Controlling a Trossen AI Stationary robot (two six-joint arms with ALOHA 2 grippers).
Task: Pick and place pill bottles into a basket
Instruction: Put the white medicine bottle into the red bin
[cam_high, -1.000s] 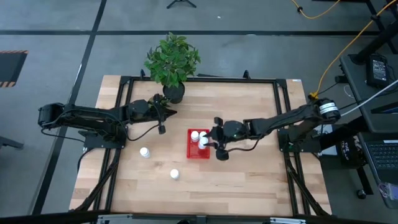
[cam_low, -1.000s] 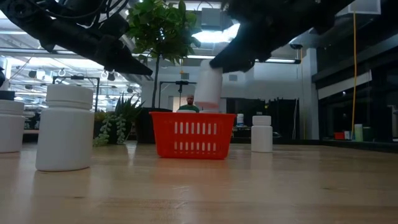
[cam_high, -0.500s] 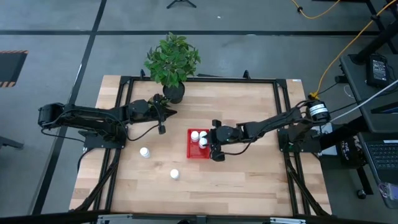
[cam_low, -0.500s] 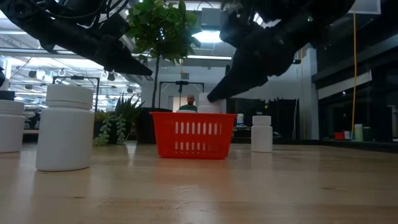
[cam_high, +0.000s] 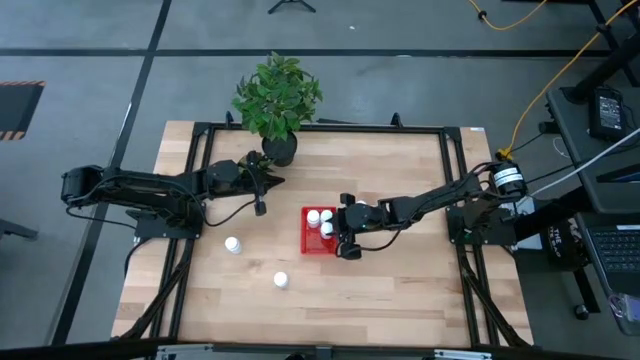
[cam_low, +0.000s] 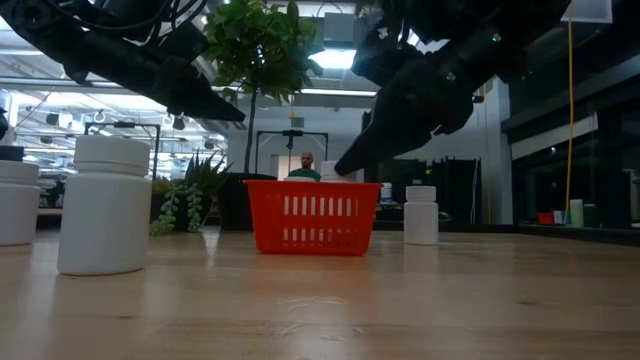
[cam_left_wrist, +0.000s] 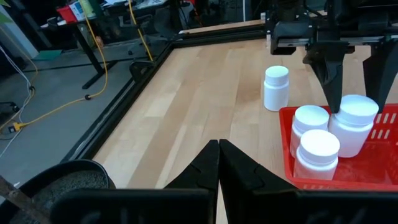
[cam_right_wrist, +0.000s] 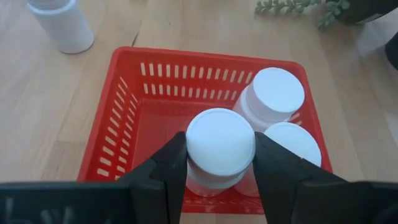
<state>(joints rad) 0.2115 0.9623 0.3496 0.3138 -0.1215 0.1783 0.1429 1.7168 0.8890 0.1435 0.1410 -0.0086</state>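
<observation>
Pill bottles (cam_right_wrist: 220, 149): white bodies, white caps (all alike in colour). Basket (cam_right_wrist: 127, 112): red, with a slotted mesh pattern along the sides. Counter (cam_high: 390, 170): light wood with a plank grain, bordered by a black frame. Plant (cam_high: 277, 95): green leaves, dark pot. Arms: dark.

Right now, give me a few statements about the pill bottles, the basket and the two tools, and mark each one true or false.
1. The right tool is closed on a pill bottle inside the red basket. True.
2. The basket holds no other bottles. False: two more bottles stand in it beside the held one.
3. The left tool grips a bottle. False: its fingers are closed on nothing, and it waits near the potted plant.
4. Two bottles stand on the table on the left arm's side of the basket. True.
5. The basket lies tipped on its side. False: it sits upright.
</observation>
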